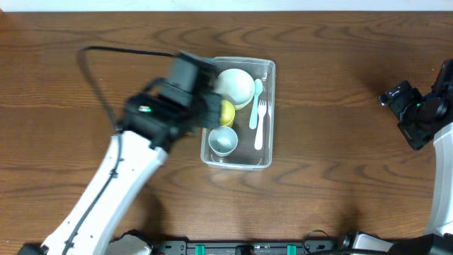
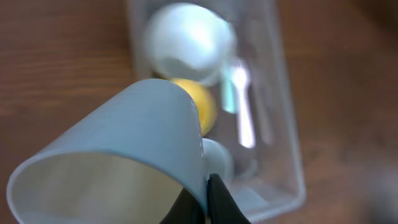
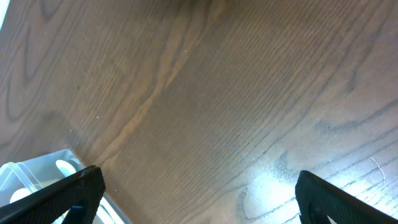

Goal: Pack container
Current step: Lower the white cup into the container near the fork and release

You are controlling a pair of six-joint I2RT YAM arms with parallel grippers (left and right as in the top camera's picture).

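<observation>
My left gripper, clenched on a pale blue cup's rim, hangs over the left edge of the mid-table container, whose long axis runs front-to-back; the right gripper, spread empty, sits well apart.

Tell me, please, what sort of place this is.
Probably a robot test bench: a wood-grain table, a left arm and right arm, and a clear container of tableware, the left fingers pinching a blue cup.
</observation>
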